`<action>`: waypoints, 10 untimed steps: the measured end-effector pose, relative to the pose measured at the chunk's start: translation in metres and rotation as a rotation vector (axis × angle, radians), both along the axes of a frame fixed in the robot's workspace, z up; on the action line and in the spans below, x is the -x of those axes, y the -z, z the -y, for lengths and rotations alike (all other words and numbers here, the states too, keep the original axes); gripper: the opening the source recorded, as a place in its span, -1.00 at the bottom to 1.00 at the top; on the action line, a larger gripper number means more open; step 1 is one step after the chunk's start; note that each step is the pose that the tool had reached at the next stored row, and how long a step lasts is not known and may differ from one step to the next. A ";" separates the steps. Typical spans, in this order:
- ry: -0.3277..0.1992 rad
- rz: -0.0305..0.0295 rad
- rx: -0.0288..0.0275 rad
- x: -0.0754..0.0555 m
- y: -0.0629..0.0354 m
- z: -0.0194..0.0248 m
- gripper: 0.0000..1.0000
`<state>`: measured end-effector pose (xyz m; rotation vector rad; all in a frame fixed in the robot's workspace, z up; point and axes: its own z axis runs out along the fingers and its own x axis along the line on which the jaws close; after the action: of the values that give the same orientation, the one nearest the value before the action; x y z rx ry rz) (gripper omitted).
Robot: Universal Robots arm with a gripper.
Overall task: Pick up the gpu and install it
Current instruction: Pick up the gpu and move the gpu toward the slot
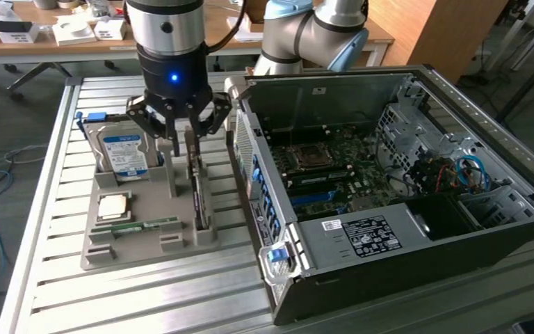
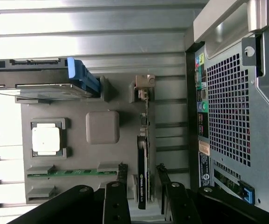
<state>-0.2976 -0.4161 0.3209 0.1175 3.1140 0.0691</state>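
My gripper (image 2: 141,169) hangs with its black fingers (image 2: 116,199) spread either side of the gpu (image 2: 142,179). The gpu is a thin dark rectangular card standing on edge in a grey plastic tray (image 1: 135,252) on the slatted metal worktop (image 1: 156,299), just to the exterior view's left of the open computer case (image 1: 388,275). I judge it light, stiff and fragile, best pinched across its flat faces near the upper edge. Counted: one gpu, one silver hard drive (image 1: 123,154), one square processor (image 1: 114,207), one green memory stick (image 1: 147,225).

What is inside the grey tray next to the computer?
The grey tray holds a hard drive, a square chip, a green RAM stick and the gpu standing on its edge. The gripper hangs over the gpu and covers its far end.
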 end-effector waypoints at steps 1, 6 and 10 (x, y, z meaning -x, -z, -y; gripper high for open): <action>0.000 -0.0002 0.0002 0.000 0.0003 0.0010 -0.26; 0.000 -0.0002 0.0001 0.000 0.0010 0.0076 -0.26; 0.000 -0.0002 0.0002 0.000 0.0065 0.0101 -0.26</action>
<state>-0.2977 -0.4261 0.3144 0.1177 3.1142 0.0688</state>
